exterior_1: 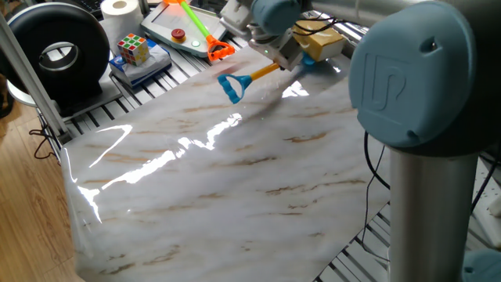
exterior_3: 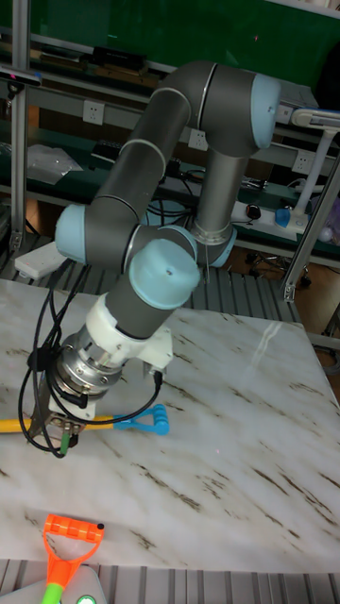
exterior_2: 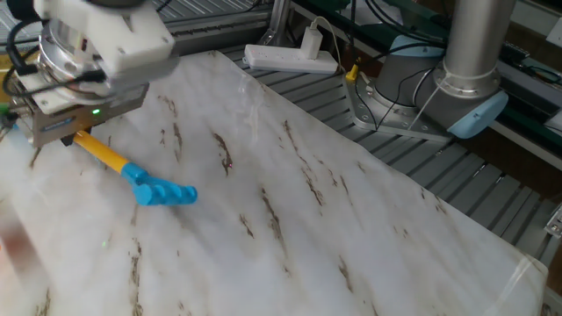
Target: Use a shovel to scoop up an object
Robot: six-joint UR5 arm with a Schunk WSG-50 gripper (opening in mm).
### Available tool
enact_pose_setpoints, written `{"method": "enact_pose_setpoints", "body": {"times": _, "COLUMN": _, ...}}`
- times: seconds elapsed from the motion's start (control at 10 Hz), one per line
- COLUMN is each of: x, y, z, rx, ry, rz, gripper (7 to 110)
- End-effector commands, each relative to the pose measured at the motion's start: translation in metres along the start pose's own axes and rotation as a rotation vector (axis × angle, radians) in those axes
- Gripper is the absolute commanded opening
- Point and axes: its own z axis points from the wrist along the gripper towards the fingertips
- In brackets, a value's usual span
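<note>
Plastic toy shovel (exterior_2: 132,170), orange-yellow shaft, blue loop: light, stiff, slippery. Two-finger gripper (exterior_2: 75,136) clamps mid-shaft (sensible hold); tan block (exterior_1: 322,41) beside.

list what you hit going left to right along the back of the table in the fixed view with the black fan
Black fan → white paper roll → puzzle cube → green-shafted toy tool → shovel held by the gripper → tan block.
</note>
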Motion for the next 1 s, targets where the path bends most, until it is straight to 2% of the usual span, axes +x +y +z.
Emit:
{"method": "enact_pose_setpoints", "body": {"times": 0.0, "x": -0.001, "y": 0.005, "z": -0.004, "rx": -0.022, "ry": 0.048, "rz": -0.004, "gripper": 7}}
{"method": "enact_pose_setpoints", "body": {"times": 0.2, "x": 0.011, "y": 0.011, "z": -0.007, "rx": -0.033, "ry": 0.088, "rz": -0.013, "gripper": 7}}
{"method": "enact_pose_setpoints", "body": {"times": 0.4, "x": 0.022, "y": 0.020, "z": -0.010, "rx": -0.047, "ry": 0.104, "rz": -0.010, "gripper": 7}}
{"method": "enact_pose_setpoints", "body": {"times": 0.9, "x": 0.035, "y": 0.045, "z": -0.018, "rx": -0.053, "ry": 0.113, "rz": 0.038, "gripper": 7}}
